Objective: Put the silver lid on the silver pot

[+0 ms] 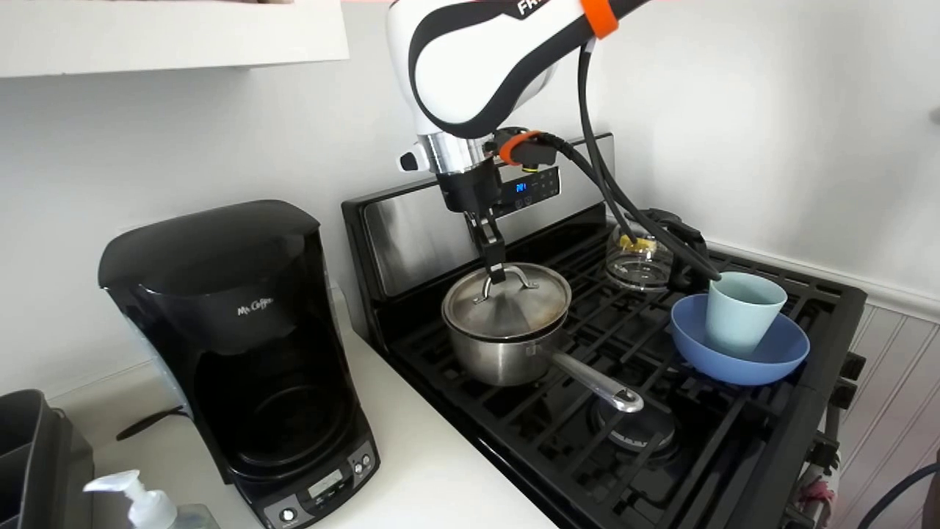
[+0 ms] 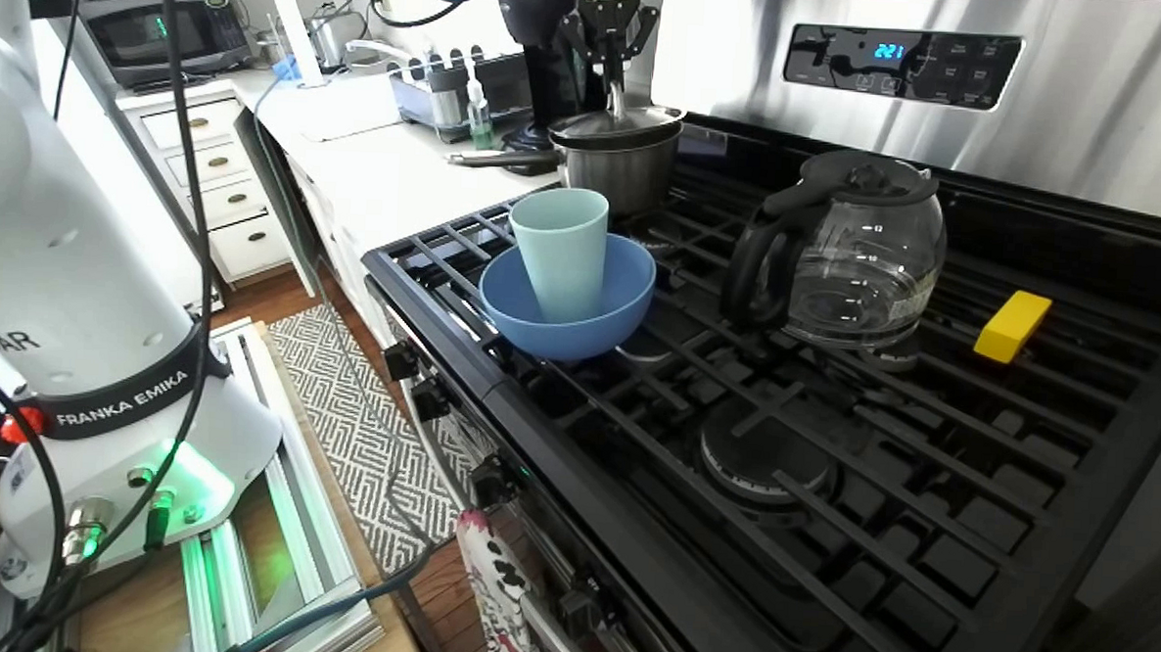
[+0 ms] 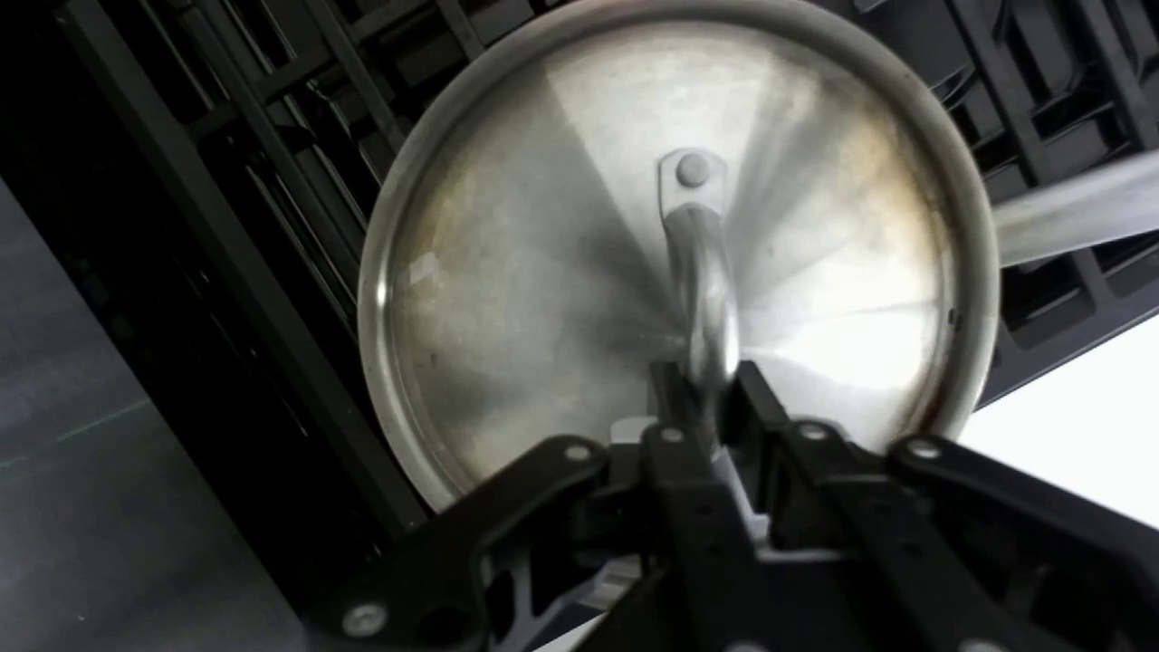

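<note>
The silver lid (image 1: 507,312) is a round metal disc with an arched handle. It lies over the mouth of the silver pot (image 1: 507,361), slightly tilted, with a dark gap along the front rim; the gap also shows in an exterior view under the lid (image 2: 589,126). The pot (image 2: 621,179) stands on the stove grate with its long handle pointing to the stove's front. My gripper (image 1: 497,273) points down with its fingers closed around the lid's handle. In the wrist view the handle sits between the fingertips (image 3: 706,385), and the lid (image 3: 525,290) hides the pot's mouth.
A blue bowl (image 2: 565,335) with a pale cup (image 2: 562,247) stands at the stove's front. A glass kettle (image 2: 867,270) and a yellow block (image 2: 1014,325) are on the grates. A black coffee maker (image 1: 220,308) stands on the counter beside the stove. The control panel (image 1: 418,235) rises behind.
</note>
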### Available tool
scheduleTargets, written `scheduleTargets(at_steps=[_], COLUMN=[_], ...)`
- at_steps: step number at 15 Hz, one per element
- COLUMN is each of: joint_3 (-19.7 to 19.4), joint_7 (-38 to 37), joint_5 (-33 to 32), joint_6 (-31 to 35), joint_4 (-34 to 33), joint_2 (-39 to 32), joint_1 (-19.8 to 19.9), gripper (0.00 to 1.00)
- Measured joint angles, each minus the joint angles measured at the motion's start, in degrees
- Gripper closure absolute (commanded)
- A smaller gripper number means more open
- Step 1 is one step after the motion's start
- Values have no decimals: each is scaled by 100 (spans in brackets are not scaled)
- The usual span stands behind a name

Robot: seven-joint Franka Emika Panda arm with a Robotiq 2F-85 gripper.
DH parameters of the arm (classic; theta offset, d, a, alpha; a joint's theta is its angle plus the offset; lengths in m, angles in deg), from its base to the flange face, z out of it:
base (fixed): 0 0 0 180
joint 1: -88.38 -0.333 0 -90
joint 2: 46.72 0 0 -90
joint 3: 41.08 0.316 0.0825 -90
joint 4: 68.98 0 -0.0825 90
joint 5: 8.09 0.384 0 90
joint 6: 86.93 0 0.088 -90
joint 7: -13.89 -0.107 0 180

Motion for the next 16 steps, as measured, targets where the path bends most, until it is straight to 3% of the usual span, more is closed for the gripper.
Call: scheduleTargets(at_steps=[7,11,16], joint_3=[-1,-31,-146], joint_7=[-93,-706,-1836], joint_5=[1,99,219], joint_6=[1,452,1046], joint_4=[1,295,1607], joint_2=[27,519,1863], joint_1=[2,49,159], gripper=[4,0,0])
